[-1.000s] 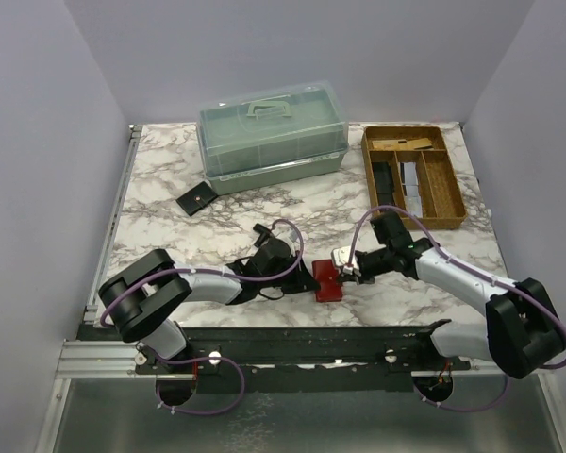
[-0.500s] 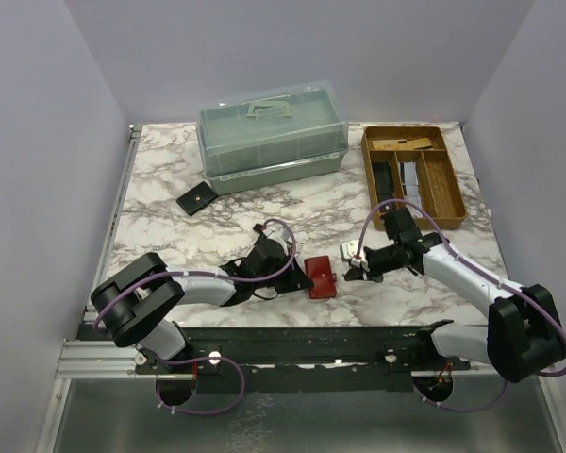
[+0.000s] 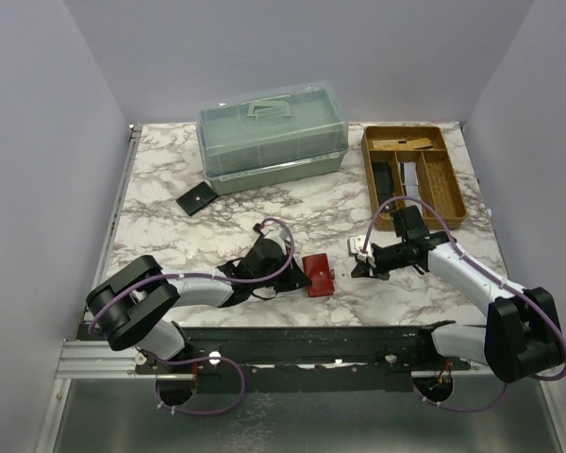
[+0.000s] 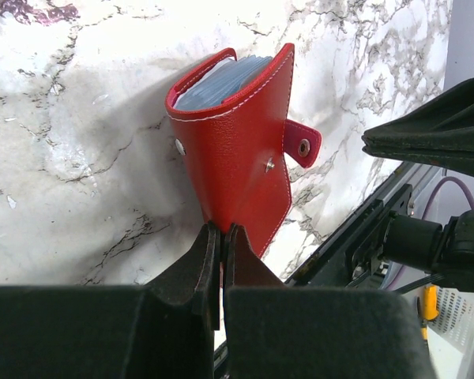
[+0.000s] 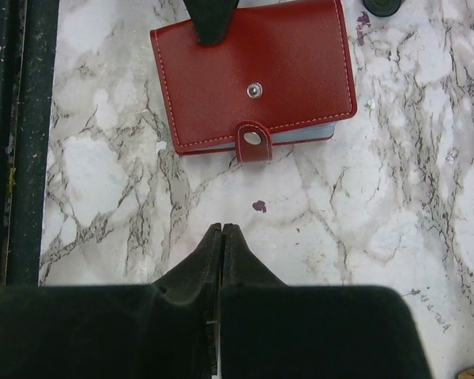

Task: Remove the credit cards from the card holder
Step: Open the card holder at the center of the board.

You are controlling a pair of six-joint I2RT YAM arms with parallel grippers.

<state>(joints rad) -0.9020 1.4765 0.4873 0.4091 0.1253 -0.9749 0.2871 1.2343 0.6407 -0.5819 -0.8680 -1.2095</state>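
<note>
At the left gripper: clamps very nearly shut on the card holder. Pinches the spine edge of the red cover between the two black fingers, with only the thickness of that edge keeping them apart. Shows in the right wrist view as one black fingertip overlapping the holder's far edge.

As for the card holder: lies on the marble table near the front edge, between the two arms in the top view and directly at the tip of the left gripper. Gapes open at the end away from the grip. Has its snap strap undone and sticking out sideways.

As for the credit cards: sit inside the holder. Show only as a stack of pale blue edges in the open mouth, and as a thin pale strip along the holder's near side in the right wrist view.

At the right gripper: presses its fingers flat together with no gap. Grips nothing that its wrist view shows. Points toward the holder from the right, near it but apart, with bare marble between the tips and the strap. Carries a small pale patch by its tip in the top view, too small to identify.
</note>
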